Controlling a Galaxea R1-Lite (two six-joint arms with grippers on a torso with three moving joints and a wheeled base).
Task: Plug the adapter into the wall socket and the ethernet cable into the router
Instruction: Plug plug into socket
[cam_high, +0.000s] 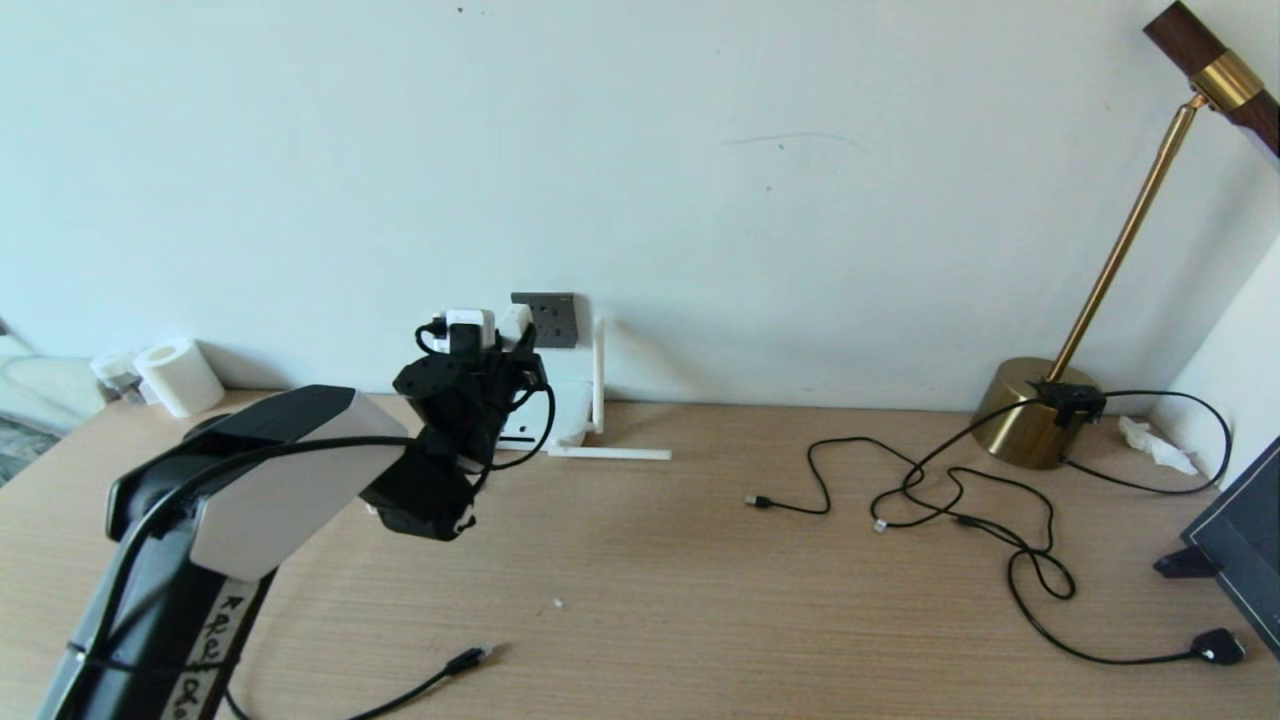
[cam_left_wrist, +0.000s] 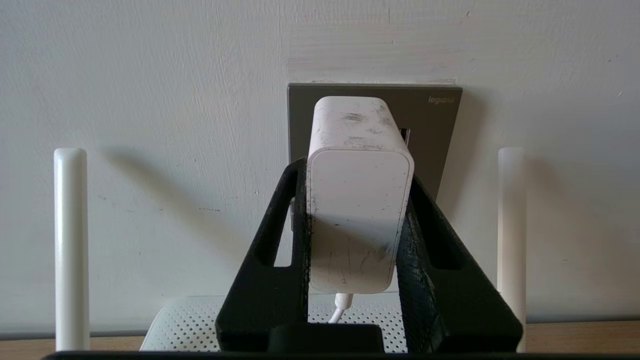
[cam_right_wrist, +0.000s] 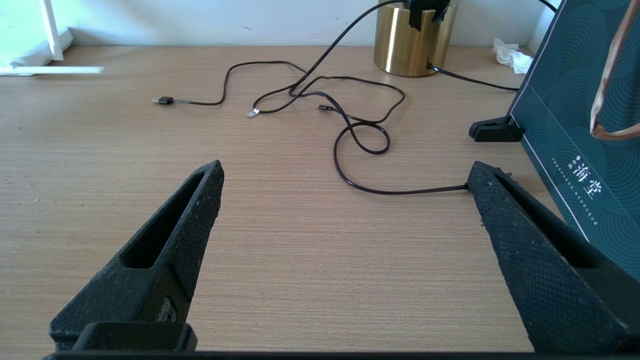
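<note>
two black fingers (cam_left_wrist: 425, 260) of my left gripper (cam_left_wrist: 357, 170) are clenched on the adapter (cam_left_wrist: 357, 200), one on each side of it. the adapter is a small white rounded block, scuffed with grey marks, with a thin white cord leaving its near end. i hold it right in front of the wall socket (cam_left_wrist: 435, 135), a dark grey square plate on the pale wall; i cannot tell whether its far end touches the plate. below it lies the router (cam_left_wrist: 185, 325), flat and white with a dotted top, and its slim antennas stand to either side. the ethernet cable (cam_high: 455, 668) lies on the wooden table (cam_high: 700, 580), near its front edge. my right gripper (cam_right_wrist: 345, 195) hangs low over the table, its jaws spread wide and holding nothing, near thin black cables (cam_right_wrist: 360, 135).
</note>
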